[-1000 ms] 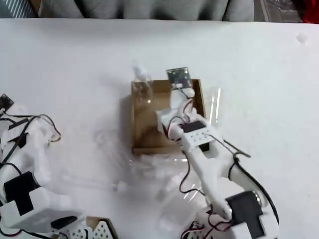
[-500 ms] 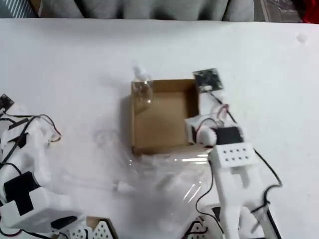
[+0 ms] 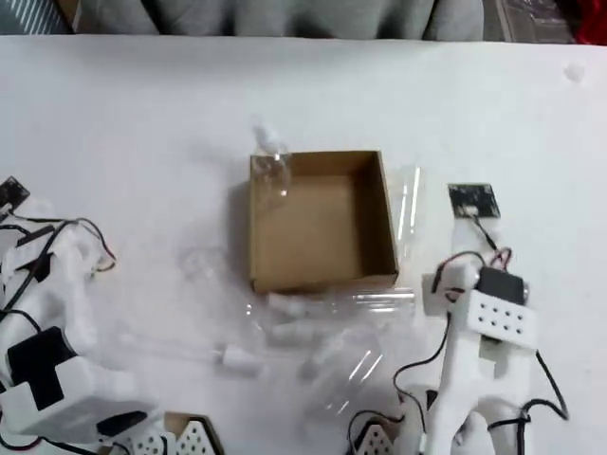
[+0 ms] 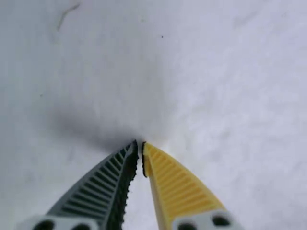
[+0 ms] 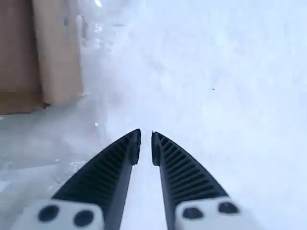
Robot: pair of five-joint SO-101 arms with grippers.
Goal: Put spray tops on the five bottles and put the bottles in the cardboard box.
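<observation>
There was one cardboard box [image 3: 322,277] in the middle of the white table [image 3: 142,95]. It was brown and square, with thin flat walls, and it was open on top. One bottle [image 3: 271,175], clear with a white top, stood up at the box's far left corner. I could not tell if it was inside the box or just outside. A second bottle [image 3: 408,204], clear too, lay flat just beside the box's right wall. A heap of bottles [image 3: 322,305], shiny and see-through, lay on the table in front of the box. They were too hard to see for me to count. One white spray top [image 3: 235,357] with a thin straw lay near that heap.

There were two arms, white and blocky, with thin wires on them. The right arm [image 3: 479,332] was to the right of the box. The left arm [image 3: 57,384] was at the near left part of the table.

The left hand [image 4: 140,146] had one grey finger and one yellow finger. Both were pointed and ridged, with their tips pressed together, closed and empty over the table. The right hand [image 5: 145,139] had two black ridged fingers. They were almost together, with a thin gap between them, and empty, near the box's wall.
</observation>
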